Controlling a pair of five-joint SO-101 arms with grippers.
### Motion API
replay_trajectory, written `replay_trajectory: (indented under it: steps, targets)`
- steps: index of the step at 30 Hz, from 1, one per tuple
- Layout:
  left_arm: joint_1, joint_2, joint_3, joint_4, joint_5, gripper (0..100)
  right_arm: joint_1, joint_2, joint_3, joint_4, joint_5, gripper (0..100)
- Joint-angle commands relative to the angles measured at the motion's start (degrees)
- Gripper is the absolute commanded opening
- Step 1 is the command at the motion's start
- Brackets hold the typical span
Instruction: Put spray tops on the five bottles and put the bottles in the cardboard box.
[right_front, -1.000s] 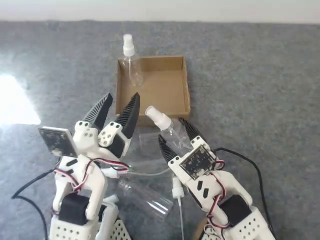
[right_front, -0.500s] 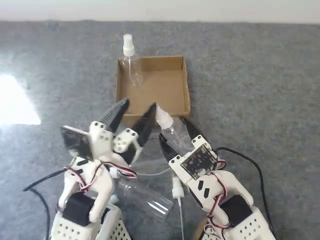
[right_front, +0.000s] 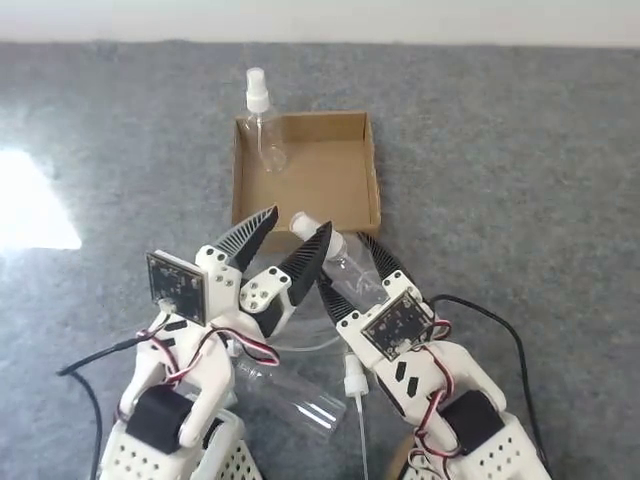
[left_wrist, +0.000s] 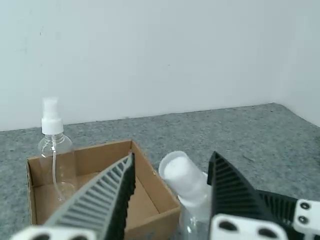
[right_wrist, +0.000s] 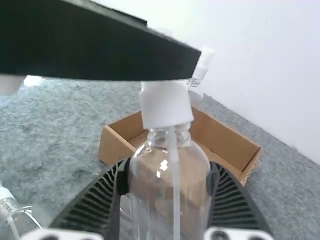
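Observation:
My right gripper (right_front: 343, 260) is shut on a clear bottle (right_wrist: 169, 175) that carries a white spray top (right_front: 310, 229), tilted toward the cardboard box (right_front: 372, 190). The left gripper (right_front: 298, 222) is open, and its two black fingers stand on either side of that spray top (left_wrist: 181, 175) without closing on it. A second bottle with a spray top (right_front: 262, 130) stands upright in the box's far left corner. Between the arm bases a bare clear bottle (right_front: 292, 396) lies on its side, with a loose spray top (right_front: 355, 377) and its tube beside it.
Grey carpet-like table surface (right_front: 500, 150) lies open to the right and left of the box. A white wall runs along the far edge. Cables trail from both arm bases near the front.
The left arm has swung right and forward, bringing its open fingers around the spray top of the held bottle. The right arm and its bottle have stayed put.

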Motion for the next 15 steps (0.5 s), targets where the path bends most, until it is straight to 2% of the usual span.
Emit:
replay_trajectory:
  steps: [1,4,10,15]
  targets:
    - [-0.4,-0.3,-6.9,3.8,-0.1,22,0.7,-1.4,0.6,-3.8,-0.7,11.1]
    - [-3.4,-0.3,-9.1,4.9,0.5,22,0.7,-1.4,1.1,-4.4,-0.7,11.1]
    - [-14.3,-0.3,-9.7,4.4,6.2,22,0.7,-1.4,1.1,-4.4,-0.7,11.1]
    - [-16.4,-0.3,-8.5,4.2,8.5,22,0.7,-1.5,0.2,-4.4,-0.9,11.1]
